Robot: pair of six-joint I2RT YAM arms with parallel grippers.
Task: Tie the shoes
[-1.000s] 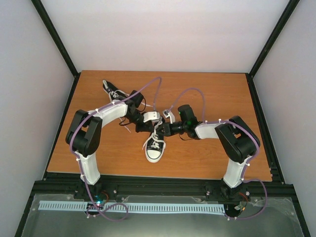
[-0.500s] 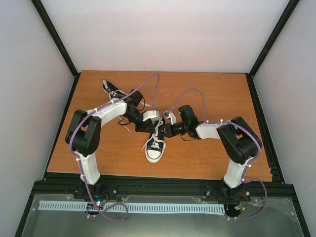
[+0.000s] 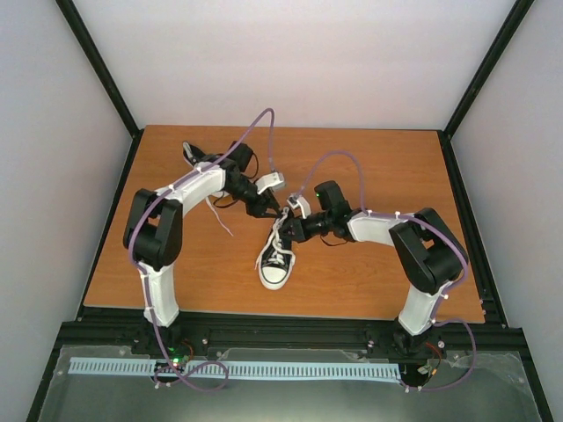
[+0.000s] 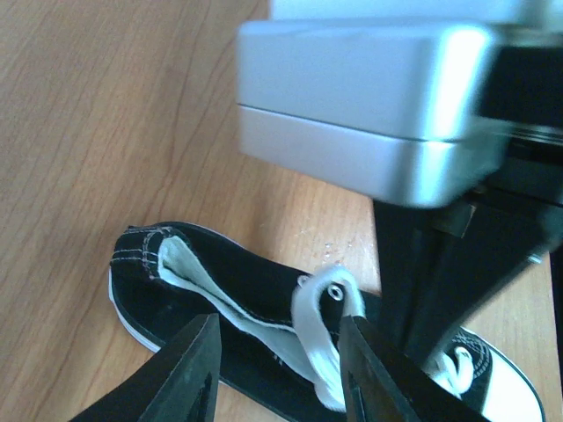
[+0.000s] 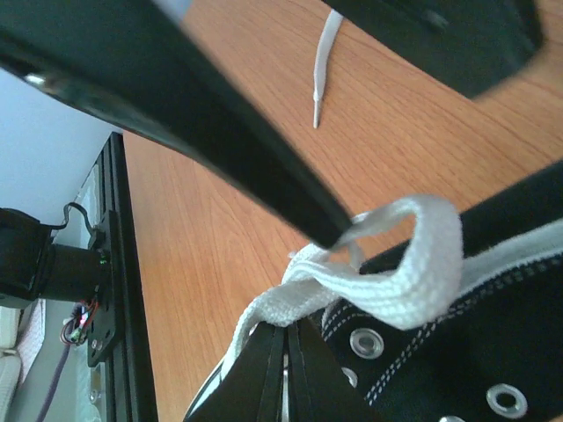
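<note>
The near shoe (image 3: 274, 264) lies mid-desk (image 3: 387, 264). At its tongue the right pincer (image 5: 284, 341) is clamped on a lace loop (image 5: 387, 286). The left pincer (image 4: 280, 352), gaping and empty, has drawn back just beyond, so no knot yet. Bare desk lies to this shoe's right; the other shoe (image 3: 201, 161) sits beyond, near the far-left edge

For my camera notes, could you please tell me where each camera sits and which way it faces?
Top external: above and behind, looking down at the table; the left arm and right arm flank the near shoe.
Left wrist: on the left arm, looking down past the open left gripper at that shoe.
Right wrist: on the right arm, looking low across the table; the right gripper pinches the lace.
Shared: all three show the near shoe.
</note>
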